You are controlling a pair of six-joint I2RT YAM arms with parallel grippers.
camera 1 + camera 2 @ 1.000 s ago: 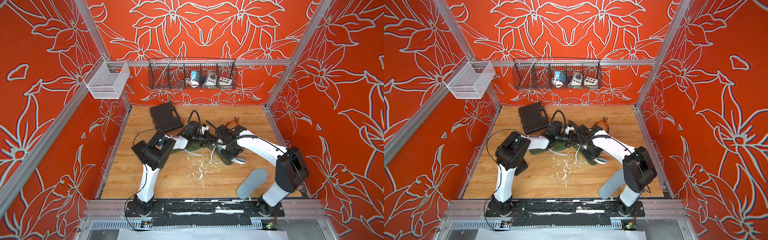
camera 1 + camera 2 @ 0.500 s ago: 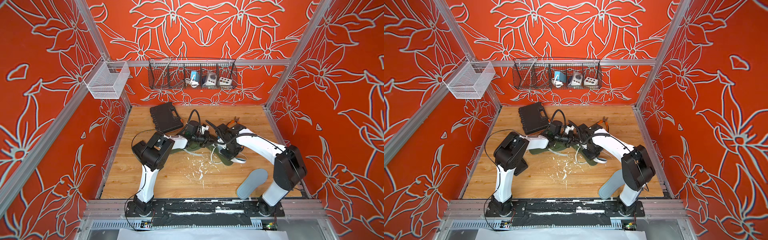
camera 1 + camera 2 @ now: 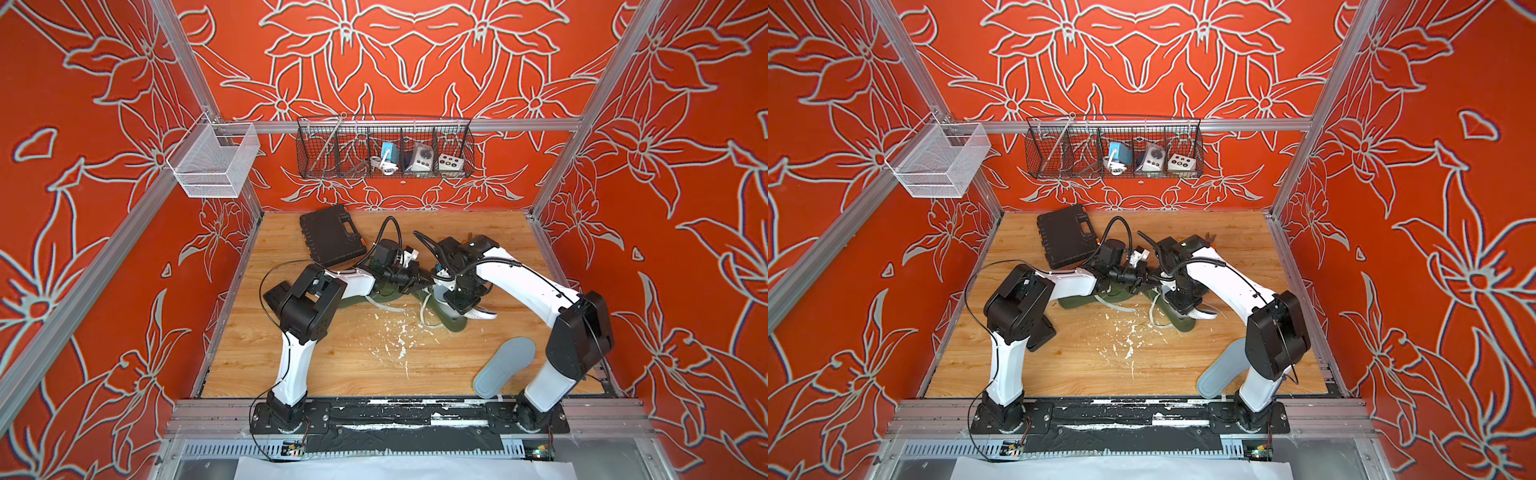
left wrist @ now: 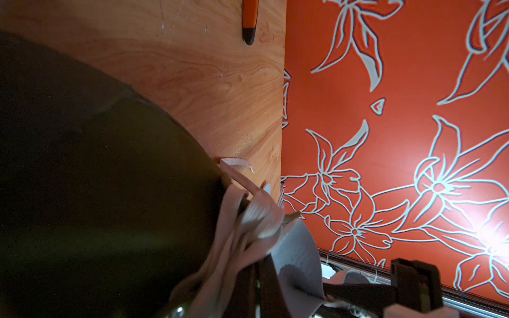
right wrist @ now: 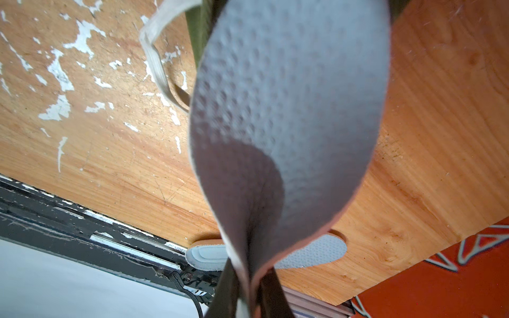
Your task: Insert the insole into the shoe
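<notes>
An olive shoe (image 3: 451, 323) lies mid-table with loose pale laces (image 5: 154, 60). It fills the left wrist view as a dark mass (image 4: 96, 192). My left gripper (image 3: 422, 277) is shut on the shoe's opening edge beside the laces; its fingers (image 4: 272, 291) are dark and blurred. My right gripper (image 3: 459, 299) stands over the shoe, shut on one end of a grey dimpled insole (image 5: 286, 96). The insole bends, and its far end points into the olive shoe (image 5: 199, 30). The same insole shows next to the left fingers (image 4: 297, 253).
A second olive shoe (image 3: 388, 296) lies under my left forearm. Another grey insole (image 3: 505, 365) rests near the front right edge, by the right arm's base. A black case (image 3: 332, 235) sits at the back left. Orange-handled pliers (image 4: 249, 19) lie at the back. White flakes (image 3: 395, 336) dot the wood.
The right wrist has shifted slightly toward the back right, carrying the insole. The left arm and the shoe have stayed put.
</notes>
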